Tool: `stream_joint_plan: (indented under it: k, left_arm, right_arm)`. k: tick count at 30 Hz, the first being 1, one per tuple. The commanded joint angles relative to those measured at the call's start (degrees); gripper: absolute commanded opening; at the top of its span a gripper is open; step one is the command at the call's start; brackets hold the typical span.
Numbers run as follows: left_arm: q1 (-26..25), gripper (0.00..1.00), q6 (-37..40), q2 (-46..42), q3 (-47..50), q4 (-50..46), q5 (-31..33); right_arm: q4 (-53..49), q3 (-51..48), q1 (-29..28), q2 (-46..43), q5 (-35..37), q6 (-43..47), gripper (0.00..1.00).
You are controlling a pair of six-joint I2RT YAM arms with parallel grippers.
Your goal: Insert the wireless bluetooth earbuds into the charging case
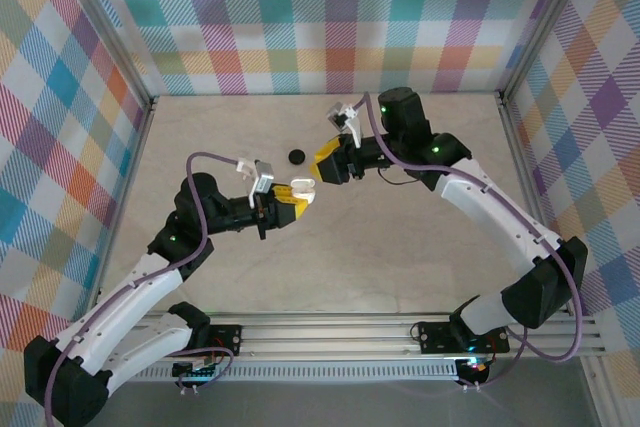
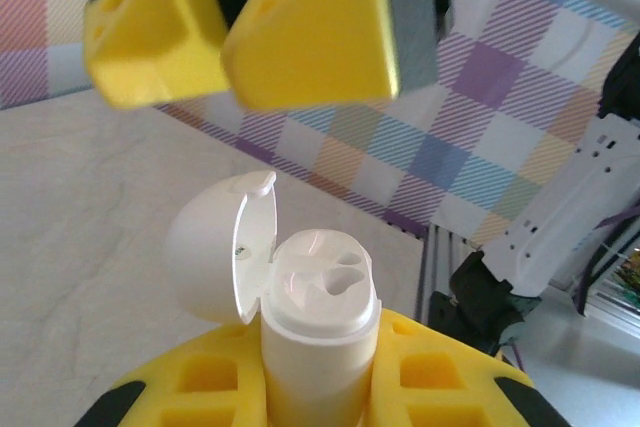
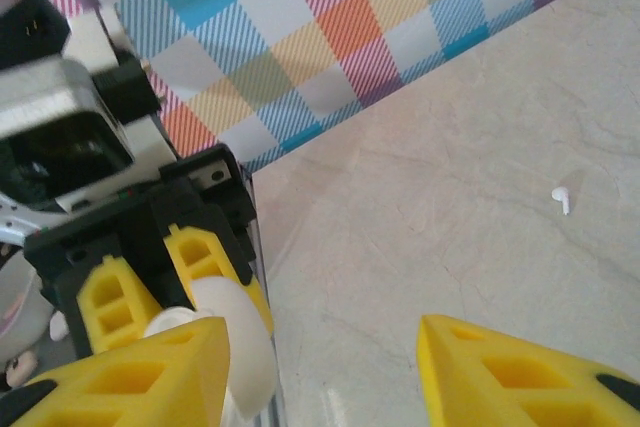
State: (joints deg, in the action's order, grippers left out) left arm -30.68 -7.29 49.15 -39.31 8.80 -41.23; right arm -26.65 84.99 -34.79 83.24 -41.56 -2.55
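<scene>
Left gripper (image 1: 288,195) pinched the light, glossy, slip-prone charging case (image 2: 320,332) low on its body, clear of the open lid (image 2: 205,257), sockets (image 2: 335,277) seemingly empty; right gripper (image 3: 330,367) hung just above, jaws apart, holding nothing.

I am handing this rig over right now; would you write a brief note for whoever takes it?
Left end effector: shut on the charging case, lid hinged open.
Right end effector: open, empty, close above the case mouth.
Done: case gripped and opened.
Left: seating the earbuds. The sockets look white, and I cannot tell whether one is seated.
Also: a small white piece and a black disc lie on the table.
</scene>
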Motion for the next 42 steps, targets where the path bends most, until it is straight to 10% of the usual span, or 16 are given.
stream_joint_plan:
  k: [1,19,30,42]
  left_arm:
    - [0.00,0.00,1.66,-1.97,2.25,-1.76,4.32]
    - [0.27,0.00,1.96,-9.57,7.18,-8.12,12.48]
    - [0.35,0.00,1.07,-9.80,7.65,-9.10,13.21]
    - [0.35,0.00,0.01,-6.51,8.64,-5.86,12.10]
  right_arm:
    - [-3.21,3.44,1.08,2.08,2.57,-3.92,0.52]
    - [-20.25,25.80,3.41,37.95,28.41,-2.07,0.38]
    - [-39.67,51.98,3.58,60.79,30.97,13.42,0.36]
    - [-40.69,52.47,3.58,62.74,35.12,16.51,0.34]
